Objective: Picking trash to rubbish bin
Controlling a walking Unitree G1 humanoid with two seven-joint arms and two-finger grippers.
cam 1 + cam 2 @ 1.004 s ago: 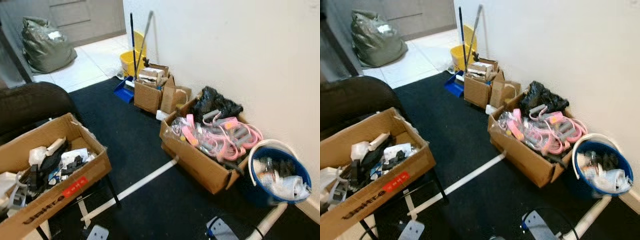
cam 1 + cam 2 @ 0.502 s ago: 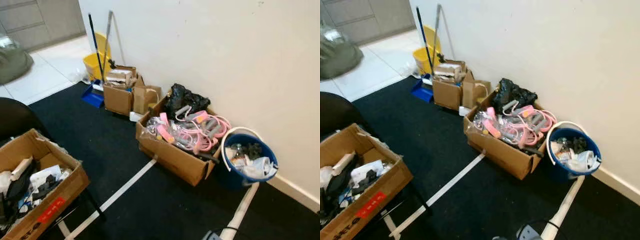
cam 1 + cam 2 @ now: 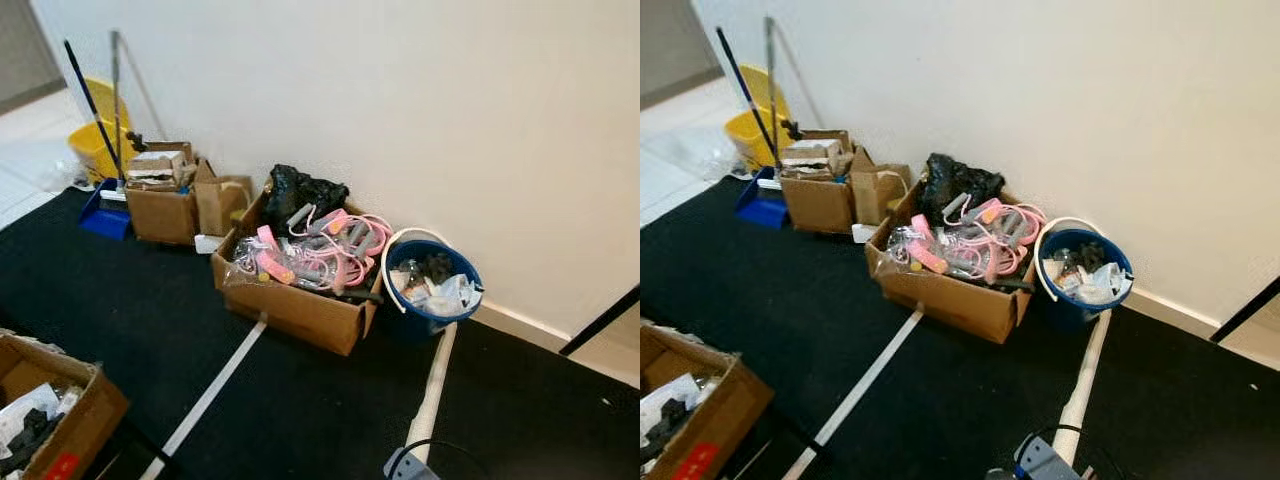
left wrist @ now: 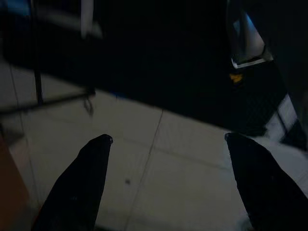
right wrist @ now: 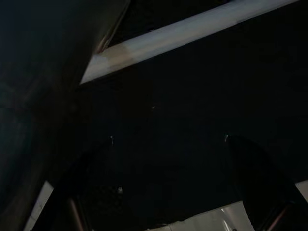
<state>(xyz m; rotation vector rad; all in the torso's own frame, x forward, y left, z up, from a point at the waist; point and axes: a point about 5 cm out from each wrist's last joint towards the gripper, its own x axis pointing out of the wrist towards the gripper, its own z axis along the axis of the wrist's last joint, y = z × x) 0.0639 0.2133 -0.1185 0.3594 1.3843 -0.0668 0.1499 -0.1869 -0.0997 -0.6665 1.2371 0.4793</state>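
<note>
A blue bucket (image 3: 424, 322) stands against the white wall, stuffed with crumpled white and dark trash (image 3: 440, 292), with a white hoop handle over its rim. My left gripper (image 4: 168, 138) hangs open above pale floor tiles, nothing between its black fingers (image 4: 82, 183). My right gripper (image 5: 168, 139) is open in a very dark view over black carpet, with nothing visible between its fingers.
Beside the bucket sits a cardboard box (image 3: 300, 315) of pink straps and a black bag (image 3: 300, 190). Smaller boxes (image 3: 160, 200), a blue dustpan (image 3: 103, 215) and a yellow mop bucket (image 3: 90, 145) line the wall. Another box (image 3: 55, 430) is at lower left. A white strip (image 3: 215, 385) and a white tube (image 3: 432, 385) cross the black carpet.
The whole picture has swung: the camera turned right, so the bucket and boxes now sit further left and the lower-left box is mostly out of frame. No thing has moved.
</note>
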